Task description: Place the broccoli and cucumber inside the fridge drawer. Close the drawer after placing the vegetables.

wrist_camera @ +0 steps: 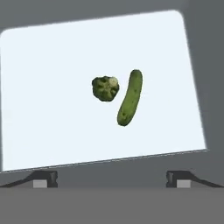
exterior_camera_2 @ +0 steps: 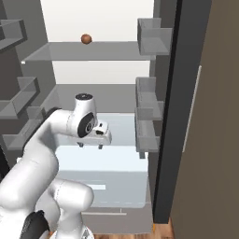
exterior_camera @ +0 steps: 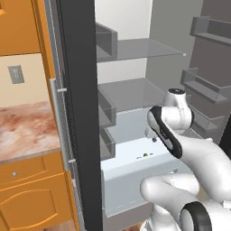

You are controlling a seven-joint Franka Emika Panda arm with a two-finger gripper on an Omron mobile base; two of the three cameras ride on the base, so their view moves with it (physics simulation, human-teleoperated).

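Observation:
The broccoli [wrist_camera: 105,88] and the cucumber [wrist_camera: 130,98] lie side by side on the pale floor of the fridge drawer [wrist_camera: 52,87], the cucumber just right of the floret in the hand view. My gripper [wrist_camera: 111,179] hangs open above them, holding nothing, with its fingertips well apart from both. In the right base view the gripper [exterior_camera_2: 90,144] points down over the pulled-out fridge drawer [exterior_camera_2: 116,186]. From the left base view the fridge drawer [exterior_camera: 131,176] stands open at the fridge's bottom, with a speck of green [exterior_camera: 145,154] inside, partly hidden by my arm.
A brown ball [exterior_camera_2: 86,38] rests on the upper glass shelf. Grey door bins [exterior_camera_2: 149,37] line the open fridge door on the right, and more bins [exterior_camera: 205,85] sit on the other side. Orange cabinets [exterior_camera: 31,194] and a marbled counter [exterior_camera: 25,128] stand left of the fridge.

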